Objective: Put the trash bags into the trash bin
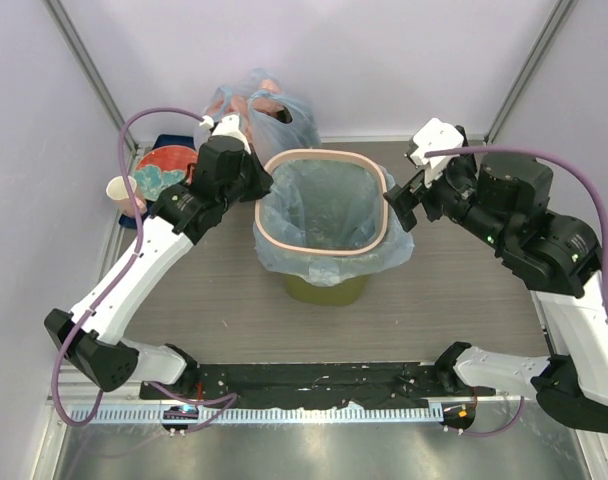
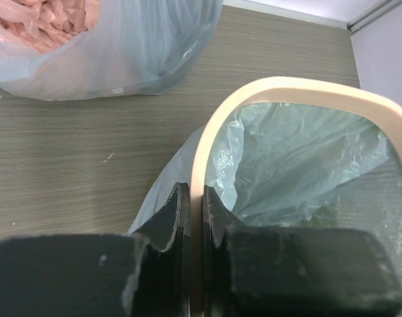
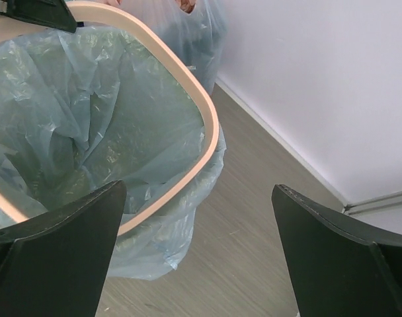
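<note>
The olive-green trash bin [image 1: 326,291] stands mid-table, its pinkish-beige rim ring [image 1: 320,248] on top. The light-blue trash bag [image 1: 329,205] lines the inside, and its edge hangs out under the ring all round. My left gripper [image 1: 262,186] is shut on the ring's left side. In the left wrist view the ring [image 2: 307,89] runs between the closed fingers of that gripper [image 2: 196,191], with the bag [image 2: 300,158] inside. My right gripper [image 1: 399,200] hangs open beside the bin's right edge. In its own view the right gripper [image 3: 199,188] holds nothing, above the ring [image 3: 188,79] and bag [image 3: 75,112].
A knotted blue bag with pink lumps [image 1: 259,105] lies behind the bin at the back wall, also seen close in the left wrist view [image 2: 121,46]. A red plate [image 1: 164,165] and a paper cup [image 1: 121,190] sit at the back left. A black strip [image 1: 314,385] runs along the near edge.
</note>
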Motion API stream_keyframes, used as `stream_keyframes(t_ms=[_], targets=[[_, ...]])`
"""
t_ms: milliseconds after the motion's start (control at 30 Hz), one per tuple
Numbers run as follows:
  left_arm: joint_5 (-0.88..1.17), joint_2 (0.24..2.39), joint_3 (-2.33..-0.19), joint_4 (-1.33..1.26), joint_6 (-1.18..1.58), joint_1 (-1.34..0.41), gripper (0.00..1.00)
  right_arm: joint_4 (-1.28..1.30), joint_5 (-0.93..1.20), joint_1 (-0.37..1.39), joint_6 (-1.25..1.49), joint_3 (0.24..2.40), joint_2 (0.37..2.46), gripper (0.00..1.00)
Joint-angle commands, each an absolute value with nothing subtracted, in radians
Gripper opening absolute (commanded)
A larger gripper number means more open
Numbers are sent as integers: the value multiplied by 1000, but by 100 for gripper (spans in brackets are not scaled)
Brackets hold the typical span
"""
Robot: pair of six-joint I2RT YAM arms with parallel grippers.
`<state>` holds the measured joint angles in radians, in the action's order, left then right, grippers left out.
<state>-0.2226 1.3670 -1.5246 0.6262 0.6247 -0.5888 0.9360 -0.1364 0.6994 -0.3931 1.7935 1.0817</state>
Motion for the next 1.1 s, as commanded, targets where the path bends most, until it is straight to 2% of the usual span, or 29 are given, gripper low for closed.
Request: stream_keyframes(t_ms=[0, 300, 600, 1067], targets=[[-192, 1302, -1523, 525, 565, -597, 0, 874, -141, 684, -307, 1810, 1092, 99], [-175, 1313, -1578, 499, 560, -604, 0, 859, -141, 664, -270, 1858, 1150, 99], [-176, 1338, -1536, 503, 583, -612, 0, 853, -149, 641, -262, 1842, 1157, 99], [-170, 1365, -1479, 525, 557, -615, 0, 839, -95, 627, -267, 1740, 1157, 99]])
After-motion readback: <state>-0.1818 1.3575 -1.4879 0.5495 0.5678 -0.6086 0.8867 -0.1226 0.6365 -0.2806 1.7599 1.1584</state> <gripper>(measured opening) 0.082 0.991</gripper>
